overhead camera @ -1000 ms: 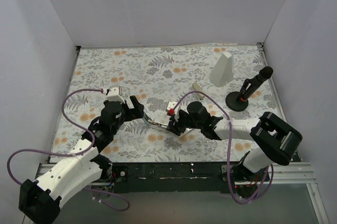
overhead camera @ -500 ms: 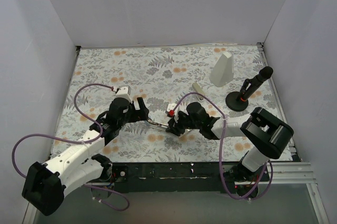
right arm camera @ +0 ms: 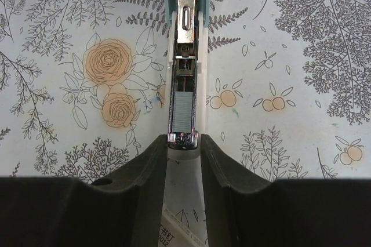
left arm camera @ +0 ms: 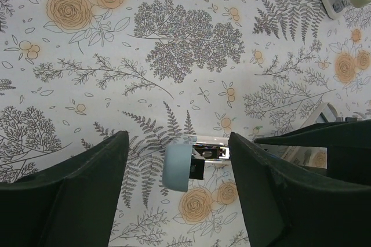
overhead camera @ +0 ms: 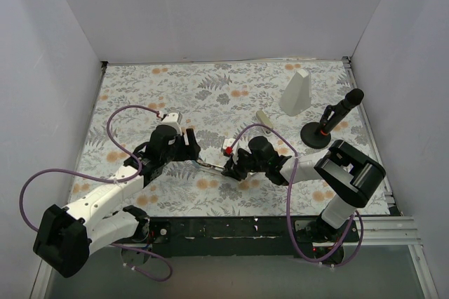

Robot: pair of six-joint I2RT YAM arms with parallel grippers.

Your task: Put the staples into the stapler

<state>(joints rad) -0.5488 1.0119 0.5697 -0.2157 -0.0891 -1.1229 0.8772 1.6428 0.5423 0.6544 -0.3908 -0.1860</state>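
Left gripper [overhead camera: 191, 146] has moved right across the floral tablecloth [overhead camera: 210, 88] since a second ago and now sits just beside the stapler [overhead camera: 209, 165], which lies opened out between it and the right gripper [overhead camera: 231, 167]. The right gripper has kept its place at the stapler's other end, though that arm's elbow has swung left.

From the left wrist, the left gripper [left arm camera: 177, 142] stands wide open, its dark fingers [left arm camera: 75, 195] well apart. The stapler's [left arm camera: 175, 169] rounded light blue end lies on the cloth between them, touching neither, with a bit of silver metal showing behind it.

From the right wrist, the right gripper [right arm camera: 184, 145] is narrow, closed on the stapler's near end. A cream-white printed box lies on the cloth, clear of the end of the stapler's [right arm camera: 184, 38] silver channel, which runs straight away from the camera, blue plastic at its far end. A grey strip of staples [right arm camera: 183, 111] lies in the channel's near part.
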